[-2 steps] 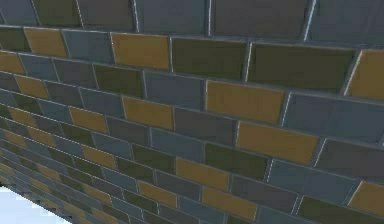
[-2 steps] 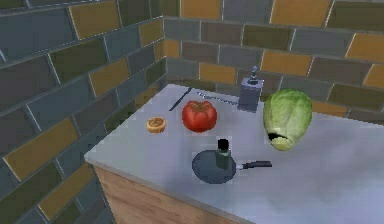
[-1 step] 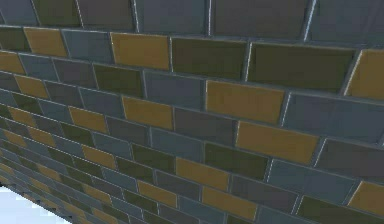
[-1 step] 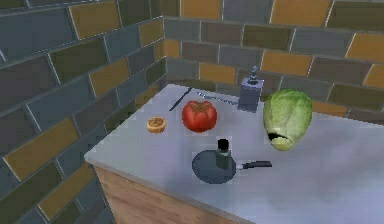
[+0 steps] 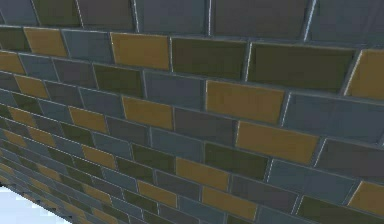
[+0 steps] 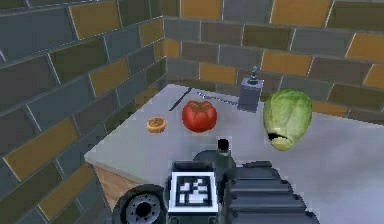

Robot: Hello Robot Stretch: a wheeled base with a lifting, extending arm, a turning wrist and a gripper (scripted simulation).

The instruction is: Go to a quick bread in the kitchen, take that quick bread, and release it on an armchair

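Step in hand: judged as the approach to the pick. The robot stands alongside a kitchen counter and nothing hangs clear of a surface at the arm's end.
Next move: judged to call for bringing the gripper over to the likely bread, which lies toward the arm side view's left of the arm line, then lowering onto it. A small shift of the base or more arm extension looks necessary.
Arm (image 6: 262, 196): a dark ribbed bar rising from the arm side view's bottom edge, low and near the counter's front edge, with a white marker square (image 6: 195, 190) at its end.
Gripper (image 6: 222, 153): a dark stub projecting over the counter's near part. The far end is not distinct, so jaw state and any load cannot be told.
Counter (image 6: 130, 150): pale grey top set into a wall corner.
Task item: a small round orange-brown item (image 6: 157, 125), possibly the quick bread, resting on the counter toward its left side, well apart from the gripper.
Tomato (image 6: 198, 115): red, just beside that item.
Green leafy head (image 6: 287, 118): on the counter, farther toward the view's right.
Grey canister (image 6: 252, 91): upright near the back wall.
Tiled wall (image 5: 200, 100): grey, olive and ochre bricks, close ahead in the forward view.
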